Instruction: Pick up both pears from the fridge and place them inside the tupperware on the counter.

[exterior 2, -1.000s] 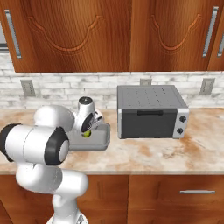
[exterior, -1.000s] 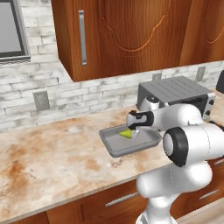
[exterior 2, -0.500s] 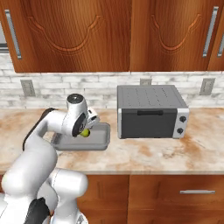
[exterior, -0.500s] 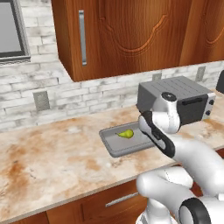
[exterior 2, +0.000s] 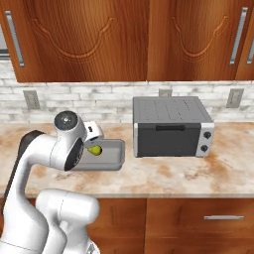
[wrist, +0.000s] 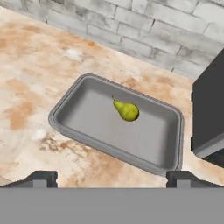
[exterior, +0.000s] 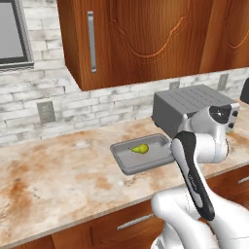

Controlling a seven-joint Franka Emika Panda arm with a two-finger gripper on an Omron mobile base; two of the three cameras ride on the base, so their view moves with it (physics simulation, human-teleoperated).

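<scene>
Grey tupperware (wrist: 168,131): seen mid-frame in the hand view on the marbled counter (wrist: 26,83); one pear (wrist: 126,110) is held inside.
Pear: yellow-green, lying on its side, stem toward upper left.
Gripper (wrist: 111,178): fingertips spread wide at the bottom edge, nothing gripped.

One pear (wrist: 127,110) lay inside one grey tupperware (wrist: 78,124), and that container sat on the single tabletop (exterior: 58,180). Just beside the tupperware stood one silver toaster oven (exterior 2: 171,126), with two small knobs on its front panel. On the brick wall behind the tupperware, three outlets (exterior 2: 31,99) could be counted in the right base view. Above them hung wooden cabinets (exterior 2: 124,39) with three bar handles visible in that view. One drawer handle (exterior 2: 222,217) showed below the tabletop, on the toaster oven's side.
</scene>
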